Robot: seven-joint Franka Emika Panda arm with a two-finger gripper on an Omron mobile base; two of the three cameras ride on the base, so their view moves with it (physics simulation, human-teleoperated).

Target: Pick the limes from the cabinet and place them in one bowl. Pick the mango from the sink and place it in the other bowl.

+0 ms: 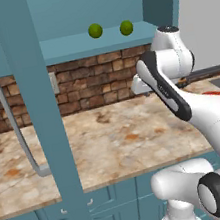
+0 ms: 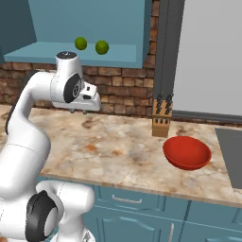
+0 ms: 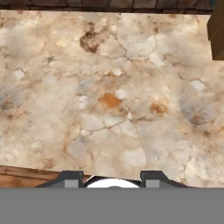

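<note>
Two green limes (image 1: 95, 31) (image 1: 126, 27) rest side by side on the shelf of the open teal cabinet (image 1: 96, 46); from the right they appear as limes (image 2: 81, 43) (image 2: 101, 47). My gripper (image 2: 79, 111) hangs well below them, pointing down at the marble counter (image 3: 113, 100). In the hand view the gripper (image 3: 113, 179) is open, with nothing between its fingers. A red bowl (image 2: 187, 152) sits on the counter to the right. A dark edge of the sink (image 2: 230, 151) lies beyond the bowl. The mango and the other bowl are out of view.
The cabinet door (image 1: 37, 119) stands swung open at the left, its long grey handle (image 1: 4, 99) facing out. A wooden knife block (image 2: 160, 118) stands against the wall near the bowl. A brick backsplash (image 1: 92, 82) runs behind the counter, with teal drawers (image 2: 127, 203) below.
</note>
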